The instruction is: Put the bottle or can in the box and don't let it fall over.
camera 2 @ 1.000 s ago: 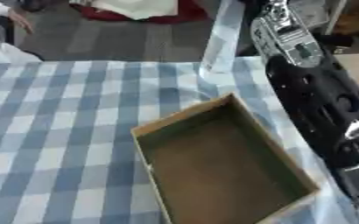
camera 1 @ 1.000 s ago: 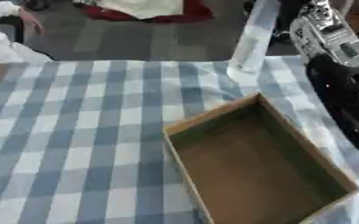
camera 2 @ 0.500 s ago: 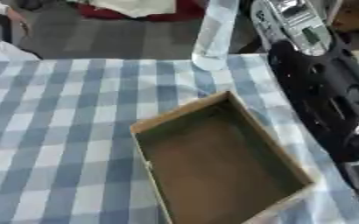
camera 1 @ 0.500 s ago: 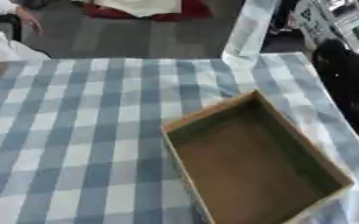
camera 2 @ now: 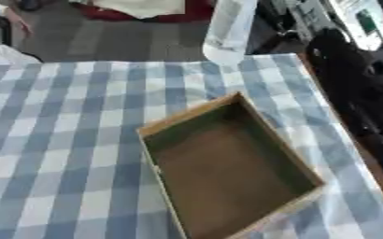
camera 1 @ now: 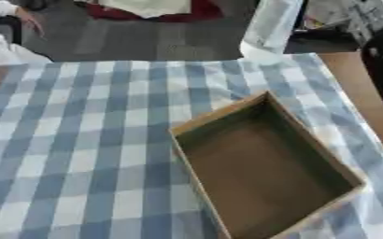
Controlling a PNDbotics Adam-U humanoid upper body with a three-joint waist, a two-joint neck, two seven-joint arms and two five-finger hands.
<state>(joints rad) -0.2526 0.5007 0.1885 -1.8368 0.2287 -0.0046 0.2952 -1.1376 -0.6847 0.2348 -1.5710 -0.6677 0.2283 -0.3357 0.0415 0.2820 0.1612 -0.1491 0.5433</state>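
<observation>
A clear plastic bottle (camera 1: 270, 25) stands upright at the top of the view, its base just over the far edge of the checked tablecloth (camera 1: 80, 140). My right hand (camera 1: 346, 16) is against the bottle's right side and holds it; its fingers are mostly hidden. The black right arm (camera 2: 354, 84) runs down the right side. An open cardboard box (camera 1: 264, 168) with nothing inside lies on the cloth in front of the bottle, turned askew. My left hand does not show.
The table's bare wooden edge (camera 1: 354, 88) runs along the right of the cloth, close to the box. Grey floor with a red and white bundle (camera 1: 158, 8) lies beyond the far edge. Checked cloth spreads to the box's left.
The bottle has risen and drifted slightly left with my right hand, its base now off the cloth. The whole picture has also shifted a little, so the camera moved.
</observation>
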